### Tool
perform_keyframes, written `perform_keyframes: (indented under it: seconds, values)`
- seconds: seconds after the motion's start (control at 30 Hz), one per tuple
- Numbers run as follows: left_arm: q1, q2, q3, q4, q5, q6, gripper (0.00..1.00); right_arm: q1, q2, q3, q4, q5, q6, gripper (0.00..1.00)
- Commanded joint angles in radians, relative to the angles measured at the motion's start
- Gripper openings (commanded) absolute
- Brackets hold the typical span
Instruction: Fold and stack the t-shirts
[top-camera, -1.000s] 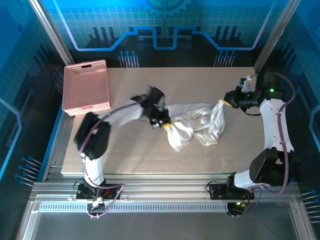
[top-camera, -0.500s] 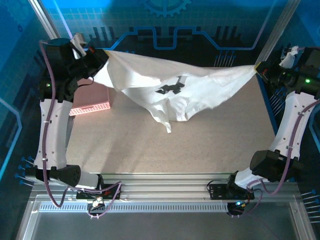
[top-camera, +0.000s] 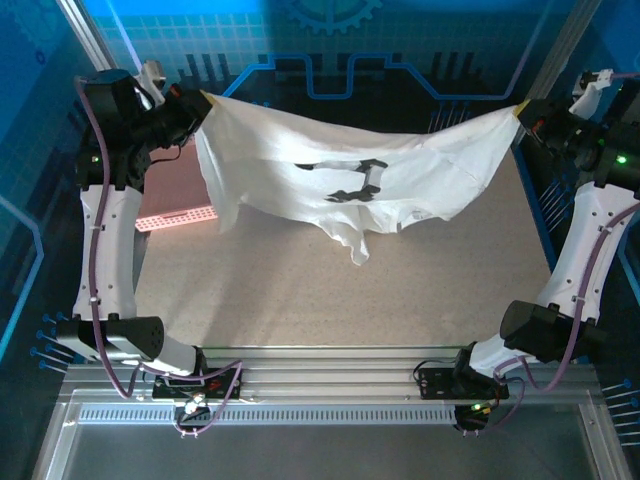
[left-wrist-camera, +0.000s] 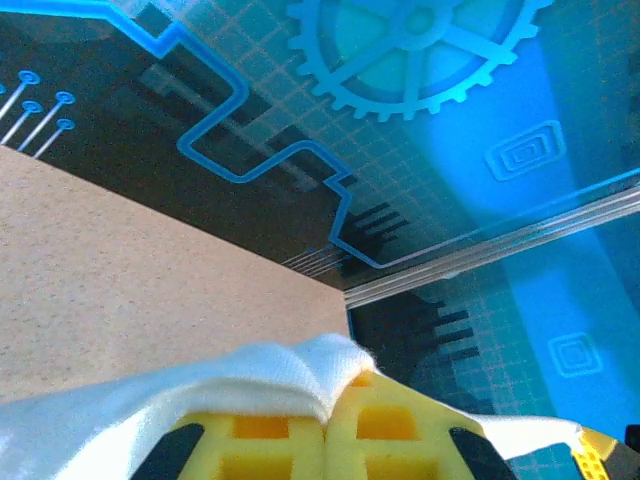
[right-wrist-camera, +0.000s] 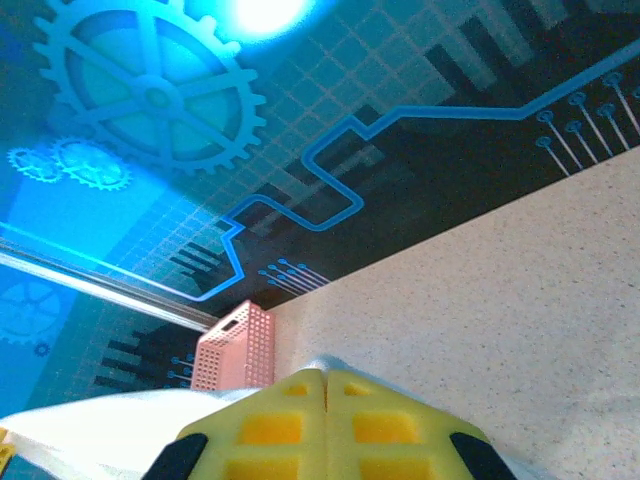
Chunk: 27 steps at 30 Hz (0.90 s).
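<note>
The t-shirt (top-camera: 340, 175) hangs stretched in the air above the far half of the table (top-camera: 300, 310). Its long axis runs across the table's width, the middle sags and the graphic faces up. The left gripper (top-camera: 203, 100) is pinched tight on the end over the table's far-left corner. The right gripper (top-camera: 520, 108) is likewise clamped over the far-right corner. Judgement: neither arm is nearer, so laying it flat calls for an even descent.

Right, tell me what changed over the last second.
Both arms swung up and outward: the left gripper and right gripper lifted the white t-shirt off the table, from a crumpled heap to a sheet stretched between them. Both stayed clamped on it. The pink basket stayed put.
</note>
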Motion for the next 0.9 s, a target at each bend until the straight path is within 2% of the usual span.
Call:
perform_keyframes:
  seconds: [0.0, 0.23, 0.33, 0.4, 0.5, 0.63, 0.73, 0.87]
  values:
    - [-0.038, -0.029, -0.04, 0.131, 0.059, -0.052, 0.0, 0.021, -0.027, 0.046, 0.055, -0.033, 0.06, 0.0]
    - [-0.12, 0.04, 0.043, 0.21, 0.095, -0.086, 0.0, 0.064, -0.046, 0.122, 0.062, -0.042, 0.135, 0.0]
    - [-0.129, 0.041, 0.051, 0.245, 0.101, -0.085, 0.0, 0.079, -0.053, 0.172, 0.041, -0.042, 0.125, 0.0]
    - [-0.126, 0.033, 0.028, 0.207, 0.095, -0.061, 0.0, 0.079, -0.057, 0.179, -0.017, -0.047, 0.09, 0.0]
    - [-0.127, -0.009, -0.087, 0.158, 0.098, -0.042, 0.0, 0.066, -0.077, 0.154, -0.15, -0.029, 0.028, 0.0]
    - [-0.124, -0.162, -0.284, 0.107, 0.082, 0.029, 0.0, 0.057, -0.175, 0.036, -0.197, -0.063, -0.023, 0.0]
    - [-0.116, -0.252, -0.439, 0.072, 0.097, 0.017, 0.0, 0.082, -0.231, -0.068, -0.222, -0.053, -0.048, 0.0]
    - [-0.113, -0.279, -0.653, 0.026, 0.031, 0.044, 0.0, 0.097, -0.227, -0.203, -0.254, 0.03, -0.111, 0.0]
